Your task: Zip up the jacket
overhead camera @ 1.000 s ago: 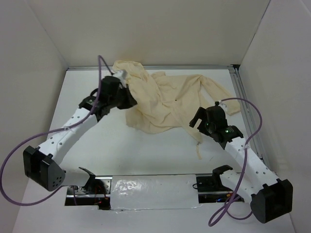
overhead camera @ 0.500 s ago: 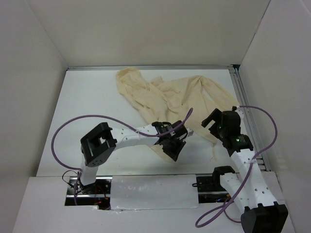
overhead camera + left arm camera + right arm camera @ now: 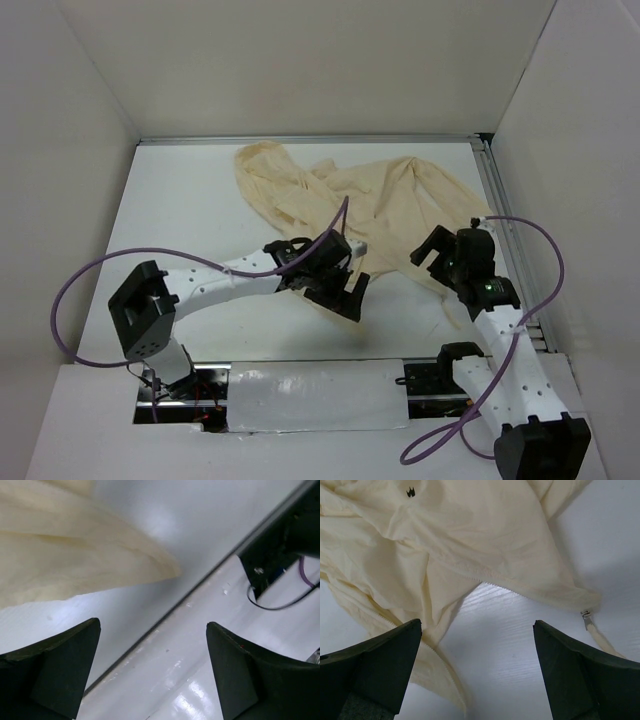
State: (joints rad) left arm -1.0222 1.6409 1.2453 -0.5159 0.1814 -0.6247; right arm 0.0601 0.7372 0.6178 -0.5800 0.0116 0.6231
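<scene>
1. The jacket [image 3: 385,195] lies crumpled and unzipped on the white table [image 3: 180,200]. It spreads from the centre to the upper right of the overhead frame, and its nearest hem corner sits just beside the left gripper [image 3: 152,627].
2. The left gripper's jaws stand wide apart with nothing between them. Its wrist view shows a fold of cloth at upper left and bare table below.
3. The right gripper [image 3: 476,625], at centre right of the overhead frame, also hangs with jaws apart and empty above the open front edges. Its wrist view shows a row of zipper teeth [image 3: 496,586] at centre and a small metal slider [image 3: 585,616] at the right.
4. Farther back, the hood [image 3: 262,165] points to the upper left and a sleeve [image 3: 452,185] to the upper right.
5. Likely risks:
   - Nothing pins the cloth, so a pull on the slider could drag the whole jacket.
   - The front edges lie askew, so the teeth may not mate.
   - The small, flat slider is easy to miss, and the jaws could catch loose fabric instead.
</scene>
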